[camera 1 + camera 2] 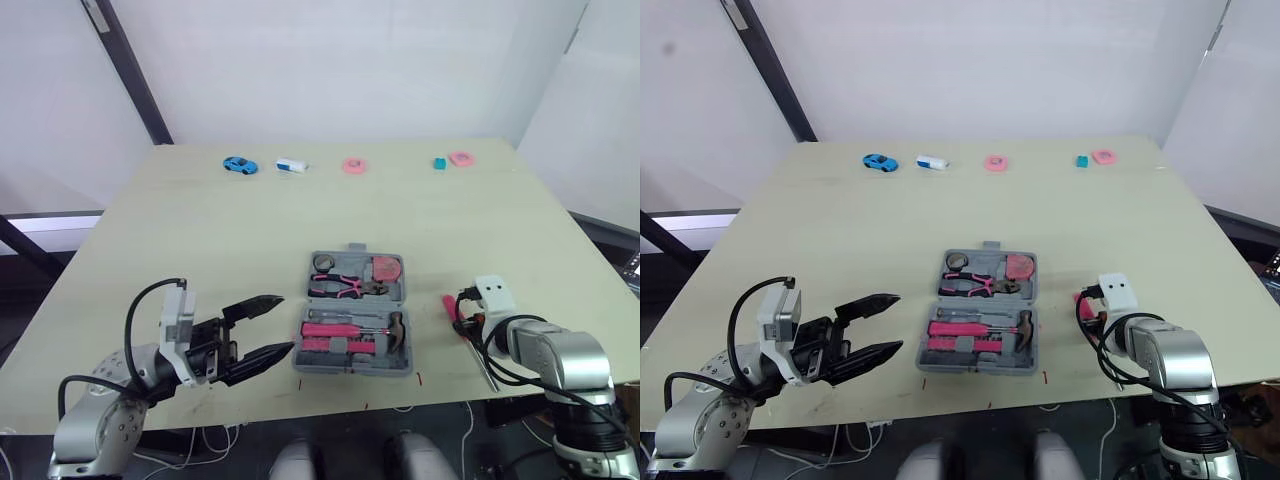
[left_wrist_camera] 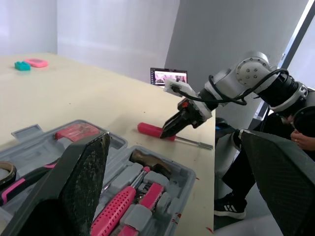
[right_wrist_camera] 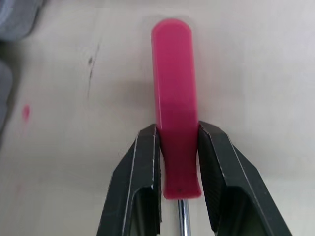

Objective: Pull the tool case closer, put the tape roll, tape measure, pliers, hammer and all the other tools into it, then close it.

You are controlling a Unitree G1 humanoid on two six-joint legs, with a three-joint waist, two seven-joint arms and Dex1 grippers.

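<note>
Screwdriver (image 3: pixel 174 113) lies on the table (image 1: pixel 200 230) just right of the open tool case (image 1: pixel 352 370), looks light, stiff and a bit slick, so the right gripper (image 3: pixel 177 133) pinching its pink handle near the shaft seems right, while the left gripper (image 1: pixel 283 322) sits spread wide.

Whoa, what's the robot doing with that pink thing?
It is packing a grey case, which sits open on the table with the hammer and pliers already inside. The right tool is shut on the pink handle of a screwdriver that lies on the table, right of the case. The left tool hangs open just left of the case, holding nothing.
</note>
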